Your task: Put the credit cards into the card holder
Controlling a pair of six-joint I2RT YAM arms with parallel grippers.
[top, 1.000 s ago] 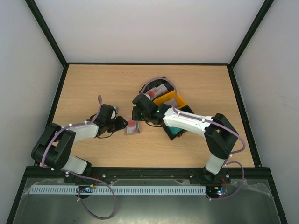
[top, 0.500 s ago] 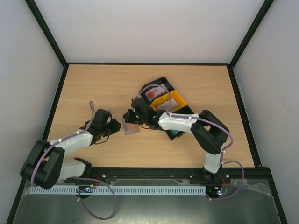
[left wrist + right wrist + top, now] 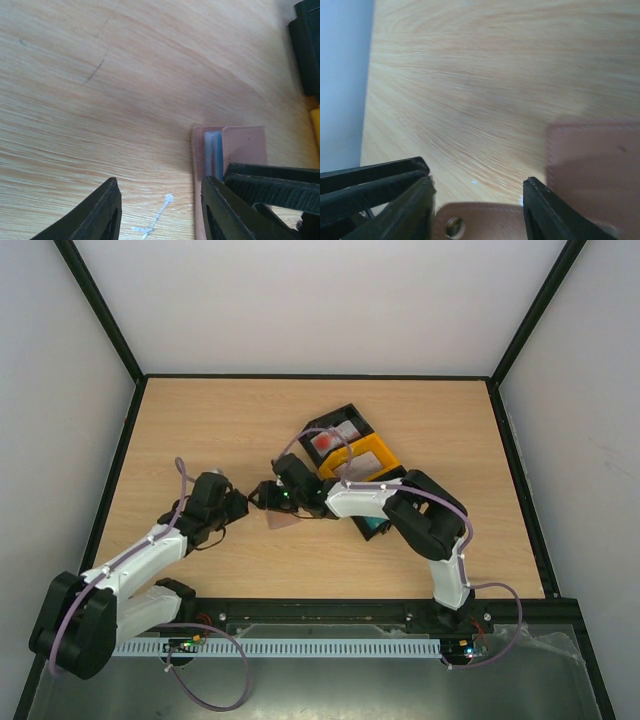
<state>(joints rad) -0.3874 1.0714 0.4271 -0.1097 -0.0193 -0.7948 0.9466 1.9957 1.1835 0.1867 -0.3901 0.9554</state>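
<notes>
Top cam: card holder (image 3: 284,519) lies flat on the table (image 3: 200,430), mid-front, w/ both grippers meeting just left of it. From the left side, left gripper (image 3: 240,505) sits low over the wood. Left wrist cam shows its jaws apart w/ nothing btwn them, and the holder's blue-grey pocket shows just past the right-hand finger. From the other side, right gripper (image 3: 264,496) reaches across, over the holder's left edge. Right wrist cam shows its fingers spread, w/ a brown bit of the holder w/ a snap lying across the gap. Whether it touches the fingers, can't tell. Cards are outside the holder: red-and-white card (image 3: 333,438) in the black tray (image 3: 347,411) at the back, orange tray (image 3: 365,452) right beside it, teal card (image 3: 372,527) peeking out under the right arm.
</notes>
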